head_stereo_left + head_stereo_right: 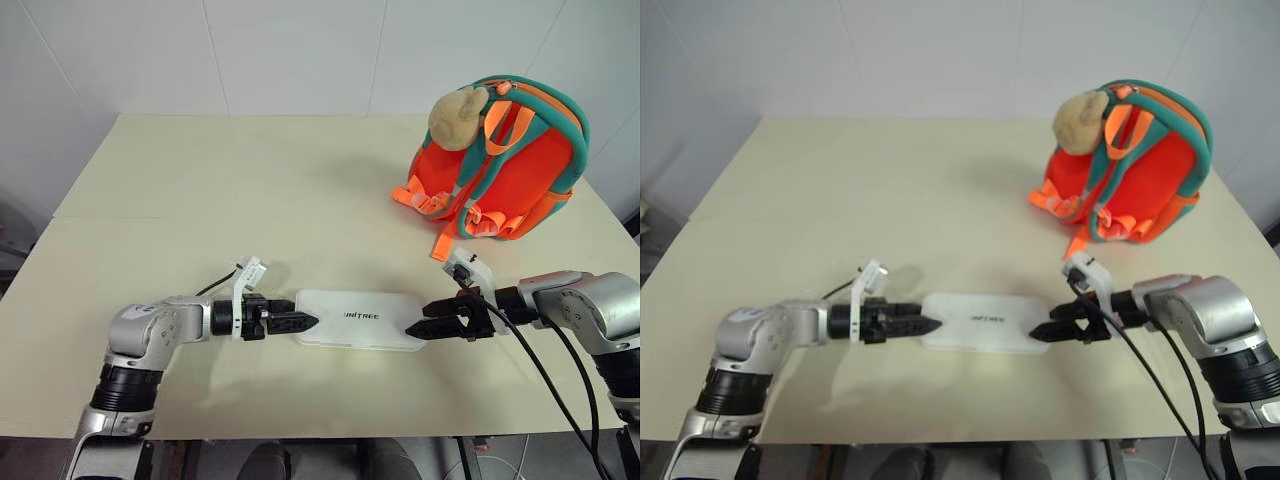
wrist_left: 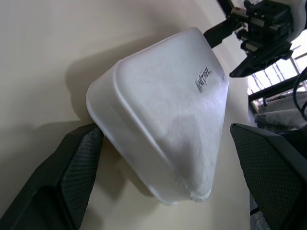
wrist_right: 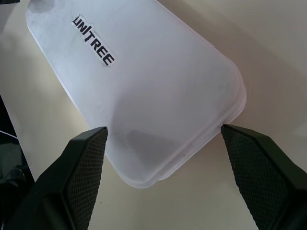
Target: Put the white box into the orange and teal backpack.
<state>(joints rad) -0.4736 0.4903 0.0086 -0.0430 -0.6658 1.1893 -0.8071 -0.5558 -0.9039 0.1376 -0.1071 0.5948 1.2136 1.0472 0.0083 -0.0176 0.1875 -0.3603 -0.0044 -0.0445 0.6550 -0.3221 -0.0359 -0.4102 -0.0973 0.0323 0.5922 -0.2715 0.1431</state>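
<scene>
The white box lies flat near the table's front edge, with dark lettering on its lid. My left gripper is open at the box's left end, and in the left wrist view its fingers straddle that end of the box. My right gripper is open at the box's right end; the right wrist view has its fingers on either side of the box. The orange and teal backpack stands at the far right of the table, straps toward me, with a tan plush toy on top.
The cream table is wide and bare between the box and the backpack. Its front edge runs just below my arms. Black cables hang from my right wrist.
</scene>
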